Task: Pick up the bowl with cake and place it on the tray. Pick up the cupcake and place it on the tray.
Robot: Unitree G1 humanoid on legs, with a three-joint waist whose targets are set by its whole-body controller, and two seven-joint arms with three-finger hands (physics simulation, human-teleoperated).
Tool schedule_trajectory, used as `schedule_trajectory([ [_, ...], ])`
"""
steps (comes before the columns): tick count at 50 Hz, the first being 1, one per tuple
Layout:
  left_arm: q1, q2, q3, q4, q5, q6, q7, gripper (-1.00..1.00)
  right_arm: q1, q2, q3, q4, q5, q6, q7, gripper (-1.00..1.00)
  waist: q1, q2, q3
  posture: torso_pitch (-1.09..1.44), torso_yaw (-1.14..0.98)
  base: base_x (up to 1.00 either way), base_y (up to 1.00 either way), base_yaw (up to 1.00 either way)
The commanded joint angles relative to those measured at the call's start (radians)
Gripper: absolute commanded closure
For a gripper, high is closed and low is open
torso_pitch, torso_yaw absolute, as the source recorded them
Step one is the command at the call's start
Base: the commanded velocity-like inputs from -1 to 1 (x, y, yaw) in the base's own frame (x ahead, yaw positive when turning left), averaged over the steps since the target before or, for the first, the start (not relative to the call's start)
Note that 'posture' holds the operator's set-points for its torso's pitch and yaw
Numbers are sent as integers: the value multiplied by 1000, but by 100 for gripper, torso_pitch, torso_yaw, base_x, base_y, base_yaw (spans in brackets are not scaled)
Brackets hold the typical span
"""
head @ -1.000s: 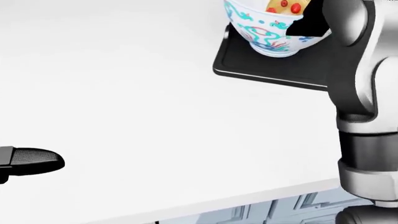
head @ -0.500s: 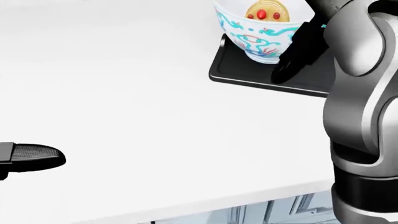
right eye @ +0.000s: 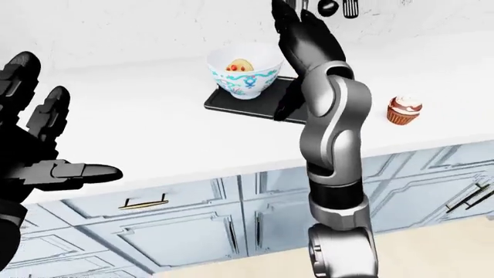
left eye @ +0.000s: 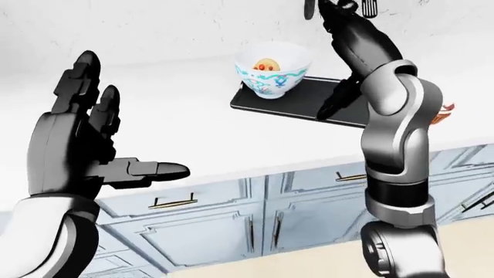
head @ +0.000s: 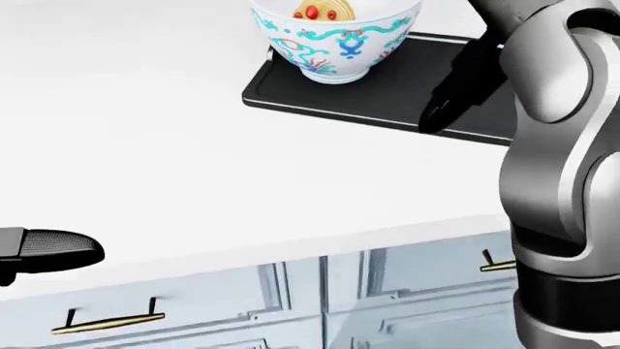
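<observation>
The fingers (head: 448, 98) of the right hand (left eye: 340, 101) are seen pointing down over the tray's near right part, spread loosely and closed on nothing. The left hand (left eye: 81, 145) is held up at the left, fingers fully splayed and empty. The bowl with cake (left eye: 271, 70) is set on the left part of the black tray (left eye: 297, 107). The cupcake (right eye: 405, 110) is left on the white counter (head: 145, 131), right of the tray. Compared with half a second ago, the head view has shifted right and down: cabinet fronts (head: 291, 305) are now shown below.
</observation>
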Motion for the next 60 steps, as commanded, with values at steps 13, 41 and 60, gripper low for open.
schedule_trajectory([
  [13, -34, -19, -6, -14, 87, -21, -64, -100, -42, -21, -19, -16, 1, -3, -18, -100, 13, -109, -21, 0, 0, 8, -62, 0],
  [41, -20, -77, -6, -14, 217, -31, -172, -100, -80, -4, -14, -38, 58, 50, -30, -100, -35, -63, -2, 0, 0, 4, -10, 0],
  [60, -14, -74, 22, -14, 207, -34, -181, -100, -86, 3, -9, -62, 57, 63, -30, -100, -37, -9, -37, 0, 0, 0, 0, 22],
])
